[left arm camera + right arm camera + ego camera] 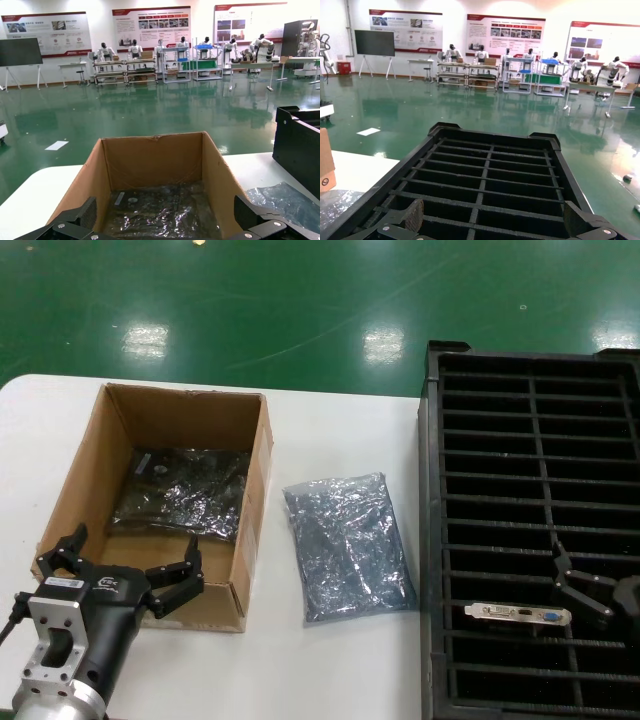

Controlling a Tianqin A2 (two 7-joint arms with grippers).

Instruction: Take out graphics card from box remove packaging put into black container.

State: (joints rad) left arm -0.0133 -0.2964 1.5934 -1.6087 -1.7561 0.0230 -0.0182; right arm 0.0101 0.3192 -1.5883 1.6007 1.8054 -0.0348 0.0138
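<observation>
The brown box (pixel 252 490) stands on the table's left part and holds a dark card in a shiny bag (pixel 180 495). My left gripper (pixel 137 538) hovers open over the box's near wall, and nothing is between its fingers (pixel 86 215). The empty silver packaging (pixel 345 545) lies flat on the table between the box and the black container (pixel 432 540). The graphics card (pixel 517 614) stands in a near slot of the container, its silver bracket with the blue port showing. My right gripper (pixel 560 575) is open just above the card's right end, holding nothing.
The white table (pixel 330 670) ends in a rounded corner at the far left, with green floor beyond it. The container's slats (pixel 490 170) fill the lower middle of the right wrist view. The packaging (pixel 280 197) lies right of the box (pixel 220 175) in the left wrist view.
</observation>
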